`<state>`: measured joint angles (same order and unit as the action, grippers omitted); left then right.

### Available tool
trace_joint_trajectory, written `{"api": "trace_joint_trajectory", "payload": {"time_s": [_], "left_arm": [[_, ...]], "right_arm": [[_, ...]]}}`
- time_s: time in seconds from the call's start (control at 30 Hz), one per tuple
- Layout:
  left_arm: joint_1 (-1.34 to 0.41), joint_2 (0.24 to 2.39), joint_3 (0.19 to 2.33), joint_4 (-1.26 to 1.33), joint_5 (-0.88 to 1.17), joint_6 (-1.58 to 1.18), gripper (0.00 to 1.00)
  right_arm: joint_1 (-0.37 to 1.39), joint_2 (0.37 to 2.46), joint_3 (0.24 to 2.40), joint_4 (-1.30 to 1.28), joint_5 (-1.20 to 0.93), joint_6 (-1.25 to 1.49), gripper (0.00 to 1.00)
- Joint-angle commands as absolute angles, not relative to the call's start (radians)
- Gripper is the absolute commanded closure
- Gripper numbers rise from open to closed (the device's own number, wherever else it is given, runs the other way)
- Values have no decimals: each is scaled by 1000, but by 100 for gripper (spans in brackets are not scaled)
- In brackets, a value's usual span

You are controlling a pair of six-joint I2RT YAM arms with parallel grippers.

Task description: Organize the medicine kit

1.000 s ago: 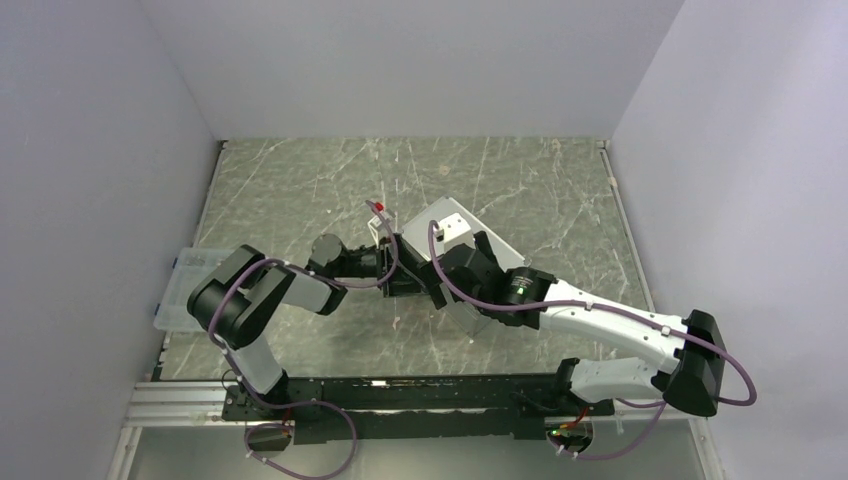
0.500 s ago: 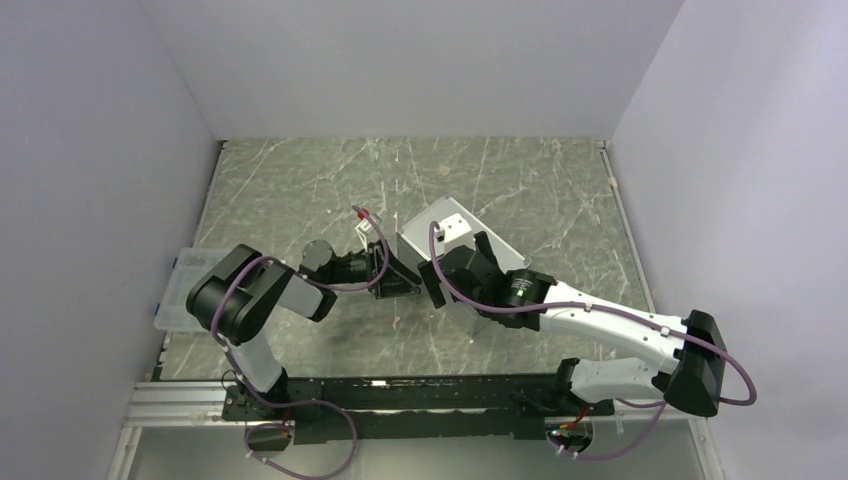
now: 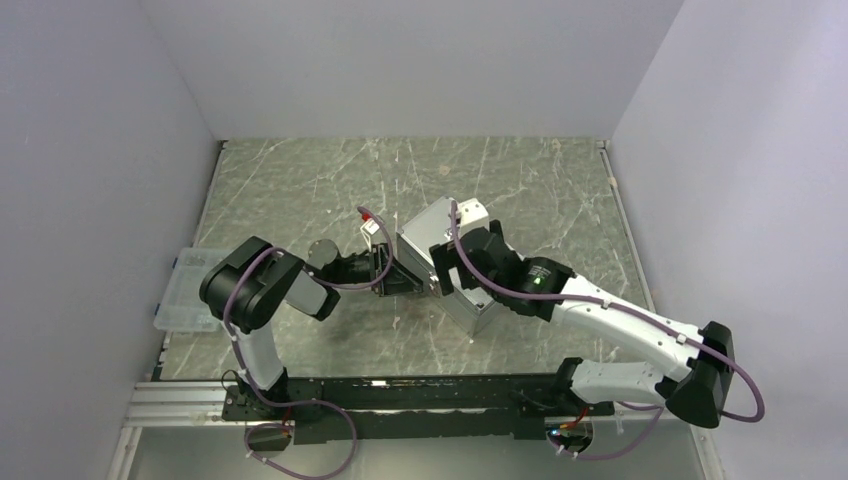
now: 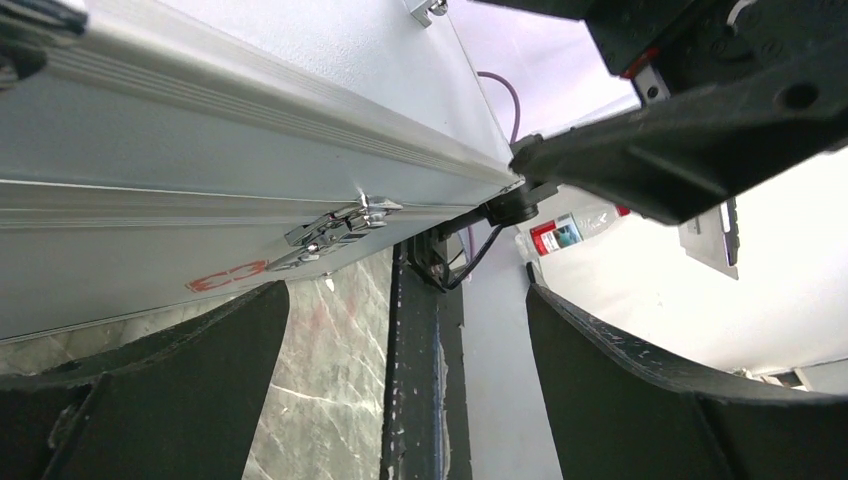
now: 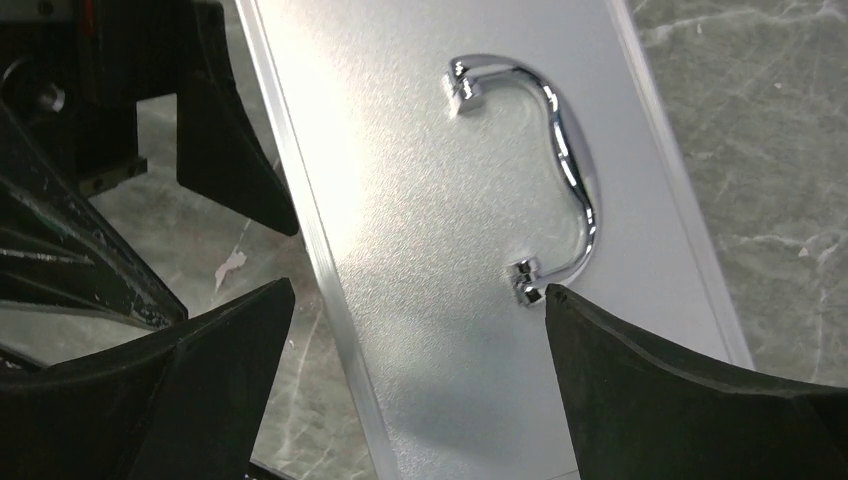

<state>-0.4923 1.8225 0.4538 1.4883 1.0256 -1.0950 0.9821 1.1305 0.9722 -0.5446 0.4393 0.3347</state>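
Medicine kit (image 3: 422, 240) is seen closed, standing near the middle of the table (image 3: 300, 190), skewed to the table edges. It is a silver-grey metal case, the largest item in view.

- Lid: the curved chrome handle (image 5: 568, 170) is laid flat against the textured panel, with both mounts visible.
- Front face: the latch (image 4: 338, 222) is seen lying flat across the seam between lid and lower shell. A small red mark (image 4: 228, 277) is printed just beside the latch, on the lower shell.

Left gripper (image 3: 392, 272) is positioned at the kit's latch side, just beside the case and aimed at the front face. Its fingers (image 4: 150, 400) are spread wide and nothing is held between them. The latch and red mark are framed in the gap, and no contact with the kit is visible.

Right gripper (image 3: 447, 272) is positioned over the kit's lid, pointing down at it. Its fingers (image 5: 660, 400) are spread wide, with the lid panel seen between them and beyond them, and nothing is clamped. One fingertip is seen just beside the handle's nearer mount. Whether it is touching cannot be told.

The two grippers are near each other at the kit's front upper edge, and each is visible in the other's wrist view.

A clear plastic box (image 3: 185, 290) is placed well apart from the kit, beyond the left arm on the latch side, at the table edge.
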Motion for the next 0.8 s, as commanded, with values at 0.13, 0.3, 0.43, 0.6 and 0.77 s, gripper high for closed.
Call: {"api": "trace_joint_trajectory", "payload": {"time_s": [0.13, 0.3, 0.43, 0.6, 0.77], "left_arm": [[-495, 1806, 473, 1491, 1011, -1046, 4], [-495, 1815, 492, 1456, 1003, -1033, 4], [-495, 1825, 506, 1438, 1003, -1026, 3], [-501, 1846, 530, 1431, 999, -1030, 3], [-516, 1845, 542, 1386, 988, -999, 3]], "right_arm": [[864, 1138, 995, -520, 289, 350, 0], [851, 1137, 960, -477, 205, 352, 0], [851, 1134, 939, -456, 175, 350, 0], [851, 1152, 957, -512, 236, 377, 0], [848, 1122, 934, -522, 235, 397, 0]]}}
